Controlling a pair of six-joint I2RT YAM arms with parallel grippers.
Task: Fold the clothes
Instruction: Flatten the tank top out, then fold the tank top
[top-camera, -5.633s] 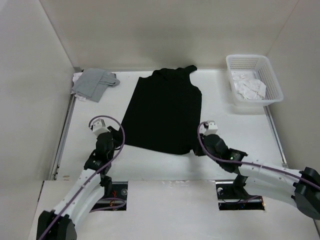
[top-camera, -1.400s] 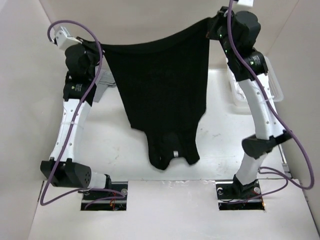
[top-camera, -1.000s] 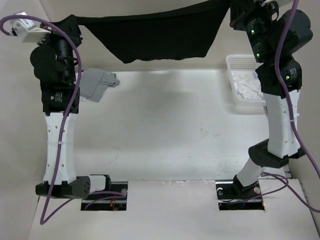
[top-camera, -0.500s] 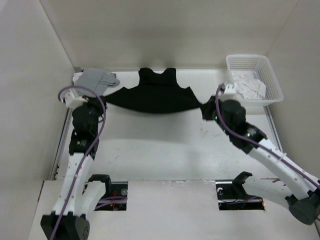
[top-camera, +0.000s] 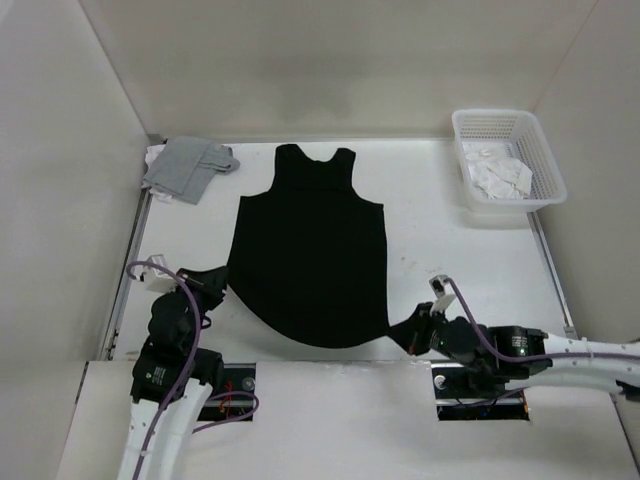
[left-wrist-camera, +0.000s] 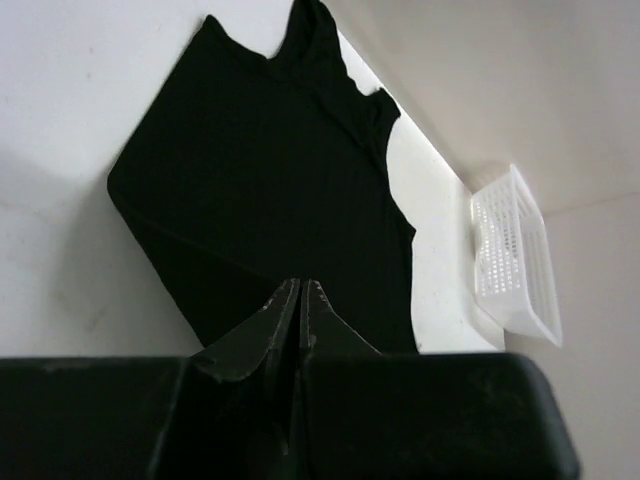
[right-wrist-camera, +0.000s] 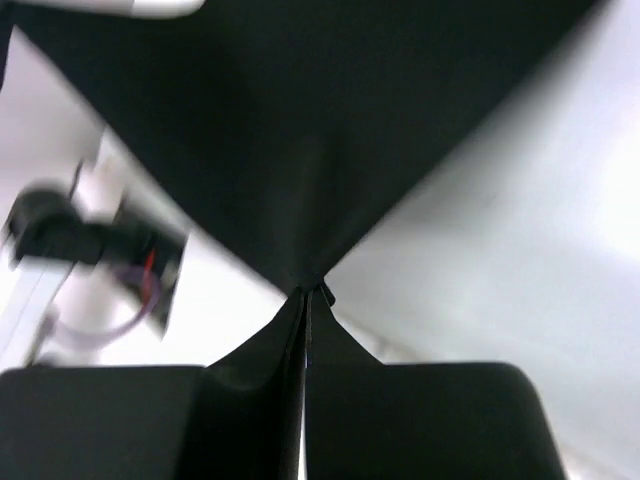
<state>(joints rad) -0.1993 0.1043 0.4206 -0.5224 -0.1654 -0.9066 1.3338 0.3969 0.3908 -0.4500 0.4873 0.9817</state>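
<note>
The clothes (top-camera: 310, 250), a black sleeveless top, lie spread on the white table, straps toward the back wall and curved hem held up toward me. My left gripper (top-camera: 213, 283) is raised at the hem's left corner, shut on the fabric. In the left wrist view the shut fingers (left-wrist-camera: 300, 284) meet a raised fold of the top (left-wrist-camera: 270, 170). My right gripper (top-camera: 408, 335) is at the hem's right corner near the table's front edge. The right wrist view shows the cloth (right-wrist-camera: 300, 130) drawn to a point between the shut jaws (right-wrist-camera: 312, 290).
A light grey garment (top-camera: 185, 168) lies crumpled at the back left corner. A white basket (top-camera: 505, 160) holding a white cloth (top-camera: 500, 178) stands at the back right, also visible in the left wrist view (left-wrist-camera: 515, 260). Walls close in three sides.
Both arms have pulled back toward the front edge and come down from higher up, dragging the hem with them. The top went from bunched and hanging between the grippers to spread out, with its hem still held up.
</note>
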